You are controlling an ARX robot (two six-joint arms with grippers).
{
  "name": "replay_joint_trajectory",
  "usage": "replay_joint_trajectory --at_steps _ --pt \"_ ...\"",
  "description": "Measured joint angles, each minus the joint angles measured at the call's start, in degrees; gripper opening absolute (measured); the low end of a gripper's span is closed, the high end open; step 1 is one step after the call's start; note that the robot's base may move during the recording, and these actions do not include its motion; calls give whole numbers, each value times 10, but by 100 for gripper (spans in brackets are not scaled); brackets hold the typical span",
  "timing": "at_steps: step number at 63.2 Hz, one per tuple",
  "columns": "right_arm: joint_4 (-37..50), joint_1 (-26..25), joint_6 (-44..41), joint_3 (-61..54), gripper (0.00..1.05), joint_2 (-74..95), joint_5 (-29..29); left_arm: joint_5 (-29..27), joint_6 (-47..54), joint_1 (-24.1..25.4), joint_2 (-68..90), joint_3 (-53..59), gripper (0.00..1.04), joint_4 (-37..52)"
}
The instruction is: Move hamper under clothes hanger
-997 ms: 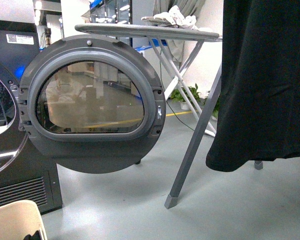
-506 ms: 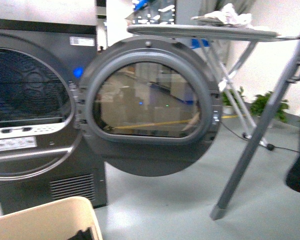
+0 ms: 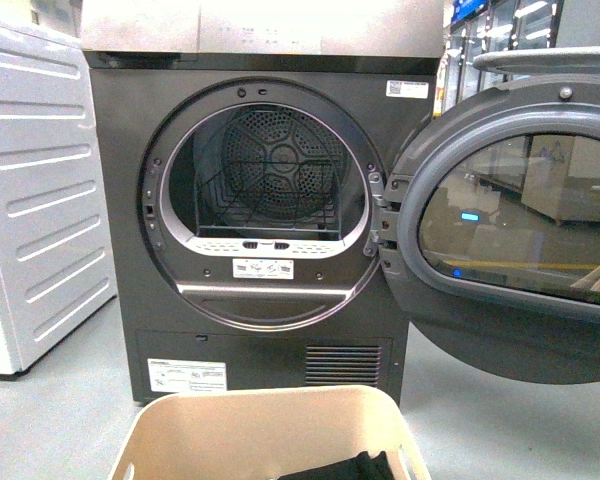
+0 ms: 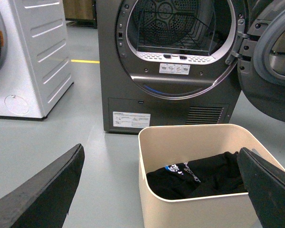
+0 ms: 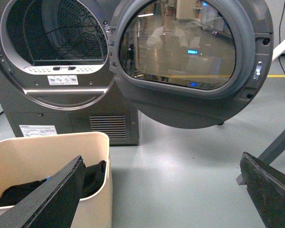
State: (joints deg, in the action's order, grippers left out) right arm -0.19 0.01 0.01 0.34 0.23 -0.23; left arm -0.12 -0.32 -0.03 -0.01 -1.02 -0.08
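The beige hamper (image 3: pixel 260 402) stands on the floor right in front of the dark grey dryer, at the bottom middle of the front view. It holds black clothes (image 4: pixel 199 173). My left gripper (image 4: pixel 160 156) is open, its fingers spread either side of the hamper (image 4: pixel 180 140) and not touching it. My right gripper (image 5: pixel 161 161) is open over bare floor, with the hamper (image 5: pixel 52 149) beside one finger. Of the clothes hanger only a slanted grey leg (image 5: pixel 278 145) shows, in the right wrist view. Its bar is out of view.
The dryer (image 3: pixel 260 330) has its drum open and its round door (image 3: pixel 520 240) swung out to the right. A white machine (image 3: pixel 30 200) stands to the dryer's left. The grey ironing board's edge (image 3: pixel 550 55) shows at the upper right.
The front view has swung left. The hanger's leg and black garment have left it, the dryer's open drum now fills it, and the hamper has come to the bottom middle.
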Motion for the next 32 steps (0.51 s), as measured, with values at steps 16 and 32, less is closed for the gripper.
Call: replay_joint_trajectory --at_steps 16,32 --pt "0 -1 0 0 97 0 4 3 0 -1 0 0 98 0" --pt "0 0 0 0 97 0 1 3 -4 1 3 -1 98 -3"
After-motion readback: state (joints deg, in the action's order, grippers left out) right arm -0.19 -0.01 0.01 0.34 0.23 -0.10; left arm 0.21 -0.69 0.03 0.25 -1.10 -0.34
